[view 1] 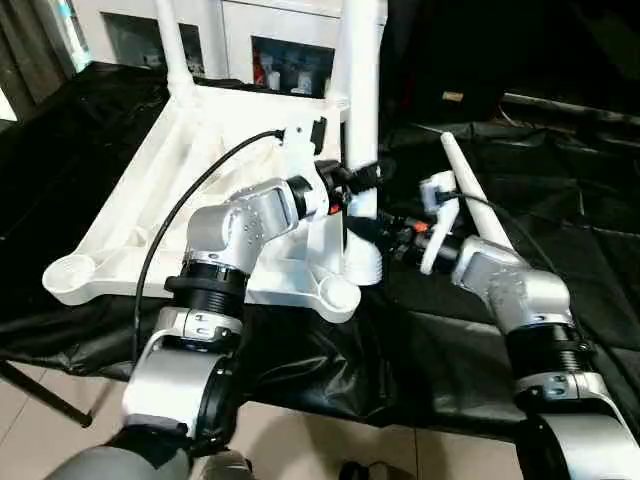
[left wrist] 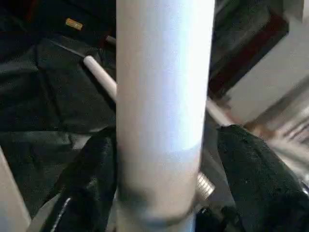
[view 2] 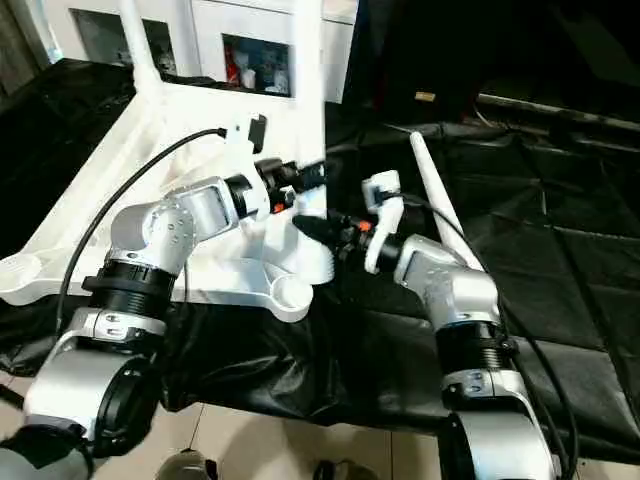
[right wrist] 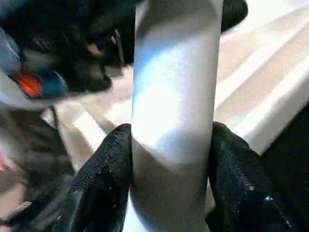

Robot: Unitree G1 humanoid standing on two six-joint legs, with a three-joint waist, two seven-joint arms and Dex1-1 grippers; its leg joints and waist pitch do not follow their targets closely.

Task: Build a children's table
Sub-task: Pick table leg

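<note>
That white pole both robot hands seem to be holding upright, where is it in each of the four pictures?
Left eye view: the upright leg rises from the picture's middle to its top edge, held up beside the tabletop's near right corner.
Right eye view: the same leg, just left of centre.
Left wrist view: the leg runs between two black fingers.
Right wrist view: the leg between black fingers.
Shared landmark: the spare leg lying on black cloth.

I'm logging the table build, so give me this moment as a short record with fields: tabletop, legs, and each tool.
tabletop: upside down on the black cloth, ribbed side up
upright leg: held up beside the near right corner socket
loose leg: lying on the cloth, right of the tabletop
far leg: upright at a back corner
left tool: shut on the upright leg
right tool: shut on the upright leg, lower down
</note>
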